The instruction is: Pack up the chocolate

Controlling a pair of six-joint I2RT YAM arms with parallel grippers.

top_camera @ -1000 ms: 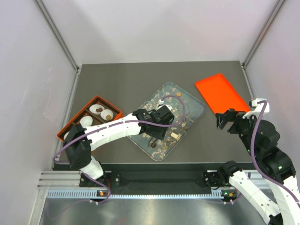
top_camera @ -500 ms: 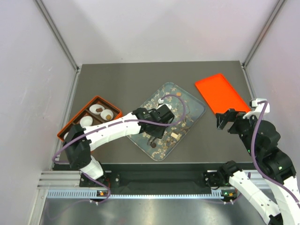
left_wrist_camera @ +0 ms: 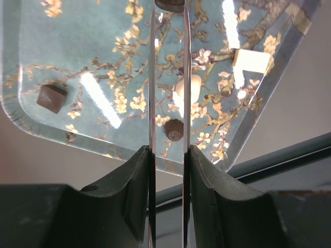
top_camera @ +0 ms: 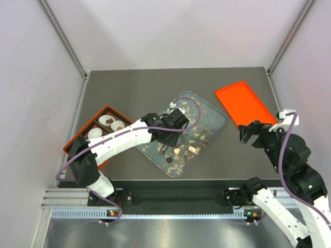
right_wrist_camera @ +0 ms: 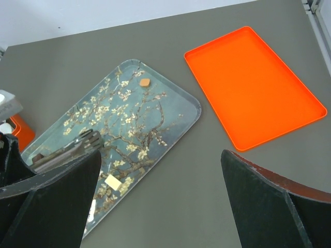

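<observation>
The patterned clear tray [top_camera: 209,116] holds loose chocolate. In the left wrist view I see a dark square [left_wrist_camera: 51,98], a dark round swirl [left_wrist_camera: 174,129], a cream oval [left_wrist_camera: 189,85] and a white square [left_wrist_camera: 252,60]. A caramel piece [right_wrist_camera: 145,81] lies at the tray's far end. My left gripper [left_wrist_camera: 169,10] hangs above the tray [top_camera: 168,133], its thin blades shut on a dark chocolate piece [left_wrist_camera: 170,4] at the tips. The brown box [top_camera: 78,138] at the left holds white paper cups, two with a brown chocolate [top_camera: 118,126]. My right gripper [right_wrist_camera: 160,201] is open and empty, right of the tray [top_camera: 251,132].
A flat orange tray [top_camera: 243,103] lies at the far right of the dark table, also in the right wrist view [right_wrist_camera: 253,88]. The cell's walls stand close on both sides. A metal rail [top_camera: 170,199] runs along the near edge.
My left gripper has risen and moved back and left over the tray, toward the box side. The right arm has not moved.
</observation>
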